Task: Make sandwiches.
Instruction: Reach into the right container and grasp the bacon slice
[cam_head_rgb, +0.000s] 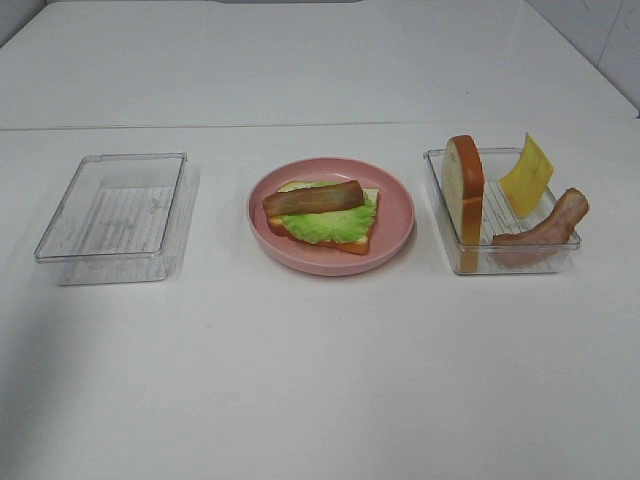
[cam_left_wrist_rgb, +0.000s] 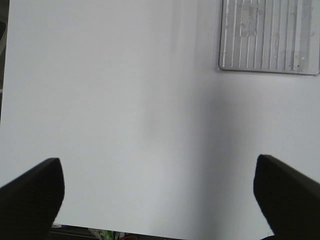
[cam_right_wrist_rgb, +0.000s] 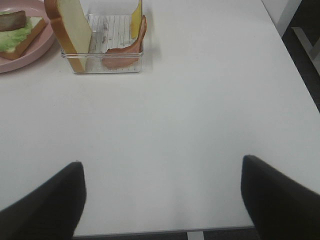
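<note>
A partial sandwich (cam_head_rgb: 322, 214) lies on the pink plate (cam_head_rgb: 395, 222) at the table's middle: a bread slice, green lettuce and one brown bacon strip (cam_head_rgb: 313, 197) on top. It also shows in the right wrist view (cam_right_wrist_rgb: 17, 34). The right clear tray (cam_head_rgb: 520, 258) holds an upright bread slice (cam_head_rgb: 465, 190), a yellow cheese square (cam_head_rgb: 527, 176) and a second bacon strip (cam_head_rgb: 545, 232). Neither arm shows in the high view. My left gripper (cam_left_wrist_rgb: 157, 200) is open and empty over bare table. My right gripper (cam_right_wrist_rgb: 162, 200) is open and empty, well short of the right tray (cam_right_wrist_rgb: 102, 67).
An empty clear tray (cam_head_rgb: 112, 207) sits at the left; its corner shows in the left wrist view (cam_left_wrist_rgb: 270, 37). The white table's right edge (cam_right_wrist_rgb: 295, 60) runs well away from the right tray. Its front edge (cam_right_wrist_rgb: 190, 231) lies under my right gripper.
</note>
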